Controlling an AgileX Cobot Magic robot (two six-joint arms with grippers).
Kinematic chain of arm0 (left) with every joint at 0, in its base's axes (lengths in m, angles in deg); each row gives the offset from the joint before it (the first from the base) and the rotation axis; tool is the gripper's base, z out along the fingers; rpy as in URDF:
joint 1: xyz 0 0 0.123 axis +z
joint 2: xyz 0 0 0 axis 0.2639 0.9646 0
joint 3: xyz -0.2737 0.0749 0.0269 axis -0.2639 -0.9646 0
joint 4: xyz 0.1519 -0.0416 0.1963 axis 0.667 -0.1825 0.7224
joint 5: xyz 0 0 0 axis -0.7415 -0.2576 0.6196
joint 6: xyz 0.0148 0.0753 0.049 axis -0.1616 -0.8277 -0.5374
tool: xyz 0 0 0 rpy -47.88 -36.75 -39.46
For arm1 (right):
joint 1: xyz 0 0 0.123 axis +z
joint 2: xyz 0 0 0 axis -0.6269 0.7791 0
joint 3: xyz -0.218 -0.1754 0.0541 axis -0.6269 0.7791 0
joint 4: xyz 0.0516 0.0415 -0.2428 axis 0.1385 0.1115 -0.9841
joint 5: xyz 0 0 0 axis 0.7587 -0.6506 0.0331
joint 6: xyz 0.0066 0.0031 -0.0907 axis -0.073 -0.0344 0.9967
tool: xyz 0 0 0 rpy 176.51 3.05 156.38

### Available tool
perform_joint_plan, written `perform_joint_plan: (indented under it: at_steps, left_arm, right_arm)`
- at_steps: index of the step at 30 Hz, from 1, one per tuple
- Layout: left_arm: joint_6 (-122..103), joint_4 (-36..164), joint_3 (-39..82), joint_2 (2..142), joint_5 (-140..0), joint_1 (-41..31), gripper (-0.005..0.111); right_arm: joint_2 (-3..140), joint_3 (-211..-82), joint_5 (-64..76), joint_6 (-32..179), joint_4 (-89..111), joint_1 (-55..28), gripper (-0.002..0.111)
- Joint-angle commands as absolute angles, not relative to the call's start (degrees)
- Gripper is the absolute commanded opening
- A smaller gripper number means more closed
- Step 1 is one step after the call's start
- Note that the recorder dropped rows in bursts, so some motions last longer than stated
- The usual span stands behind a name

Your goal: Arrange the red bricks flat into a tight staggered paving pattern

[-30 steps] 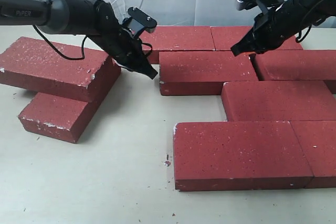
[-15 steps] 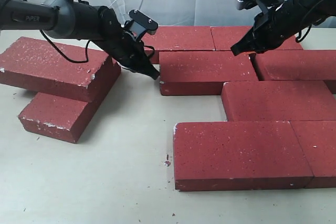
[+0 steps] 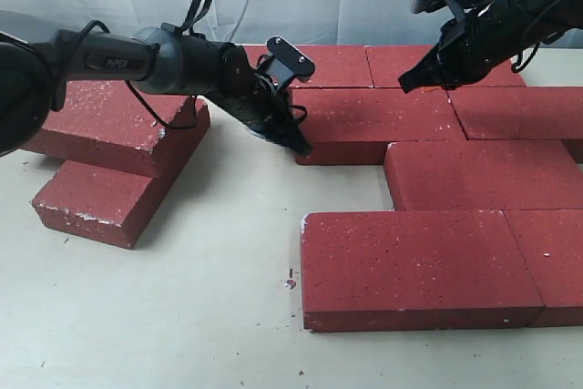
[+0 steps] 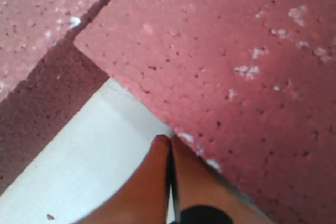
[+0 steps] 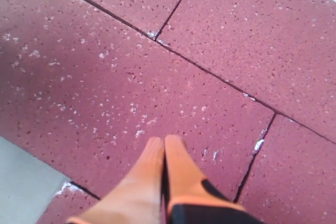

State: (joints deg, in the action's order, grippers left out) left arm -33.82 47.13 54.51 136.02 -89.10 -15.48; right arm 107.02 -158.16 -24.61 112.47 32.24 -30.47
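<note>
Several red bricks lie flat on the right of the table, in staggered rows. My left gripper is shut, its tip against the left end of the second-row brick. In the left wrist view the shut gripper touches that brick's lower edge at the table. This brick's right end meets its neighbour. My right gripper is shut and empty, hovering over the same brick's back edge. The right wrist view shows the gripper just above the brick's face.
Two more bricks are stacked crosswise at the left, the upper one on the lower one. A third-row brick and two front-row bricks lie nearer. Bare table shows at front left. A white curtain hangs behind.
My left gripper swung right and pushed the second-row brick to the right, closing the gap to its neighbour. The right gripper has barely moved.
</note>
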Motion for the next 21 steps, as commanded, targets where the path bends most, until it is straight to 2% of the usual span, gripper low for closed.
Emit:
perform_joint_plan:
  at_steps: [1,12,21]
  left_arm:
    - [-34.51,47.36,54.88,135.93,-89.5,-16.39,0.0]
    - [-33.83,51.91,54.88,132.99,-93.73,-16.06,0.0]
    - [-30.95,53.62,54.88,130.49,-98.61,-12.53,0.0]
  right_arm:
    - [106.44,-157.91,-23.88,112.84,32.26,-30.77,-0.001]
    - [106.44,-157.91,-23.82,112.84,32.62,-30.77,-0.001]
    - [106.44,-157.91,-23.68,112.84,33.68,-30.77,-0.001]
